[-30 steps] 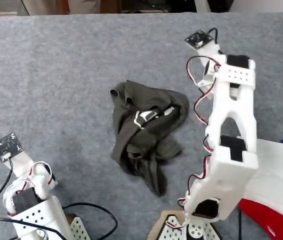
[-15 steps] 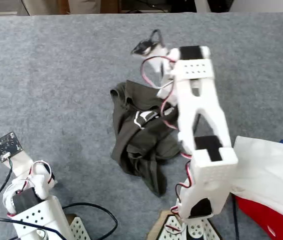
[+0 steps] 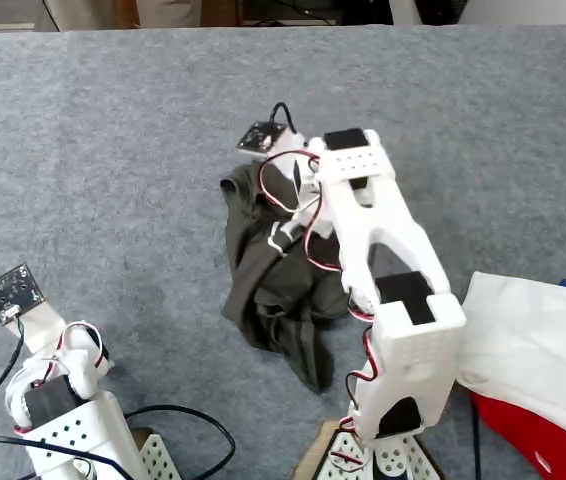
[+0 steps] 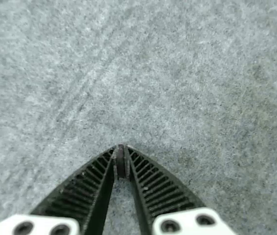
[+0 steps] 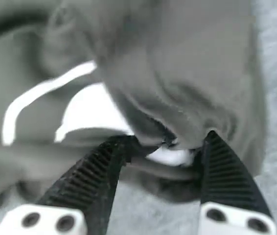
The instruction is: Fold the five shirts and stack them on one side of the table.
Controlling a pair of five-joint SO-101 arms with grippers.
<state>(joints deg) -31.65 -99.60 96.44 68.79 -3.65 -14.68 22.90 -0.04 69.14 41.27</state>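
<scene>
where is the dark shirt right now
In the high view the dark shirt lies crumpled mid-table under the right arm, with the open right pincer straddling one fold.

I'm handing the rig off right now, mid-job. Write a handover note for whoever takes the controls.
Left gripper: shut, empty, over bare table at the near left.
Right gripper: open, its fingers either side of a fold of the dark olive shirt, not closed on it.
The shirt is crumpled and unfolded at the table's centre.
Done: a white garment lies over a red garment at the near right edge; I cannot tell how many are in that pile.
Left: grasp, spread and fold the olive shirt, then add it to the pile.
</scene>
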